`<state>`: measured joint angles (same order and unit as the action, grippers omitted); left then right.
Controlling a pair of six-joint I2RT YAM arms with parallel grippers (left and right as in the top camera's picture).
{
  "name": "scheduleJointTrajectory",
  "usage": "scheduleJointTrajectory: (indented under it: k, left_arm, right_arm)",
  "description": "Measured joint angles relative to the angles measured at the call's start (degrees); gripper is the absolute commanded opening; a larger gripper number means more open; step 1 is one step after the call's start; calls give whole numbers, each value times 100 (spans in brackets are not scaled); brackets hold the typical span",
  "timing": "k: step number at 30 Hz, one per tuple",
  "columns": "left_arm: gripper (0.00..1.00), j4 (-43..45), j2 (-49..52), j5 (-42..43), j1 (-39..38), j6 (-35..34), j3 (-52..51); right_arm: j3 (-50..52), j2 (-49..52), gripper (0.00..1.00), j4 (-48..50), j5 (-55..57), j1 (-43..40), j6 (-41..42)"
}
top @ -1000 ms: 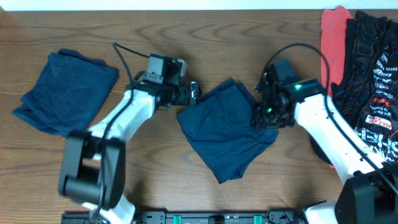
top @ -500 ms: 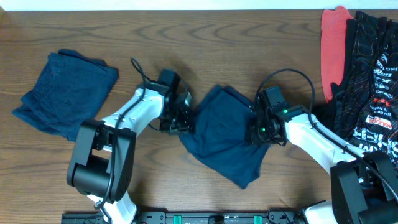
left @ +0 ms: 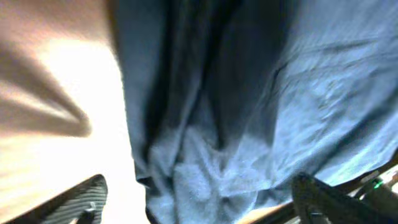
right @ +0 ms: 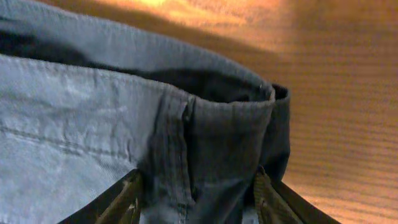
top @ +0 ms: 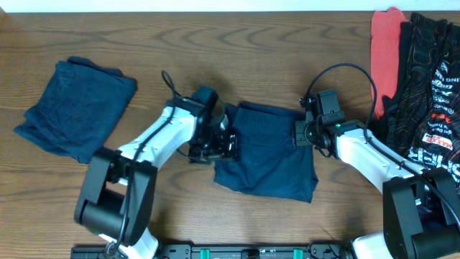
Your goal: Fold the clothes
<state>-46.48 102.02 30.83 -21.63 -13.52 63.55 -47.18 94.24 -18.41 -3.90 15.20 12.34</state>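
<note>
We are pinching the blue shorts' right hem with the right gripper (top: pixel 297 134), left gripper (top: pixel 230 145) gaping astride their left edge.

We log the middle garment (top: pixel 269 155) as plain dark navy blue. In the right wrist view it reads grey-blue, darker along the seamed edge. The left garment (top: pixel 75 104) is the same plain navy. The cloth (top: pixel 384 50) is solid red. The printed garment (top: pixel 431 86) is black with white and red lettering. The table (top: pixel 215 43) is brown wood grain.
</note>
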Motion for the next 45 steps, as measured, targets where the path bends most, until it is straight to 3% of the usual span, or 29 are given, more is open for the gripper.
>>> scheduleJointTrajectory:
  k: [12,25,27,29,31,32,33,34,37,38,40,45]
  left_arm:
    - [98,1349,-175,55,313,339,2]
    - [99,2343,682,345,291,498,52]
    - [91,2376,715,374,245,498,85]
    - [74,2400,748,372,151,527,98]
    - [47,2406,791,372,11,531,98]
    - [27,2415,824,361,-52,531,98]
    - [13,2444,870,345,-122,511,96]
    - [7,2461,901,350,-155,516,94]
    - [6,2492,922,372,-162,542,92]
    - [6,2490,918,385,-138,544,92]
    - [6,2402,881,356,-22,546,94]
    - [6,1895,203,-503,450,549,92]
  right_arm:
    - [0,2,57,-46,13,0,-105]
    - [0,2,57,-173,11,0,-107]
    - [0,2,57,-173,11,0,-107]
    - [0,2,57,-173,11,0,-107]
    - [0,2,57,-173,11,0,-107]
    - [0,2,58,-177,11,0,-107]
    - [0,2,58,-190,11,0,-107]
    - [0,2,58,-201,11,0,-107]
    - [0,2,58,-245,7,0,-107]
    - [0,2,49,-264,7,0,-107]
    - [0,2,41,-295,-15,2,-138]
    - [0,-22,45,-428,-11,-52,-179]
